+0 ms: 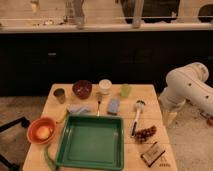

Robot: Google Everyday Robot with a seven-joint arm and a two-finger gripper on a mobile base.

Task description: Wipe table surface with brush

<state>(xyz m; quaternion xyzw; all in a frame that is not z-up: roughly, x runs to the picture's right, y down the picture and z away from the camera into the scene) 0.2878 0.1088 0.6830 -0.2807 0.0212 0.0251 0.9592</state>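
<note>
Camera view: I see the slim long-handled dish brush [137, 116] lying on the light tan wooden table [152, 112] near its right edge, whitish head toward the far side, dark handle end pointing to the near edge. My white arm's claw [169, 116] hangs just off the table's right edge, apart from the brush, fingers spread wide with nothing in them. A green plastic tray [91, 118] fills the near middle. A blue rectangular sponge [114, 106] sits just beyond it, left of the brush head. An orange bowl [41, 131] rests by the left edge, and a dark bunch of grapes [145, 133] lies beside the brush handle.
</note>
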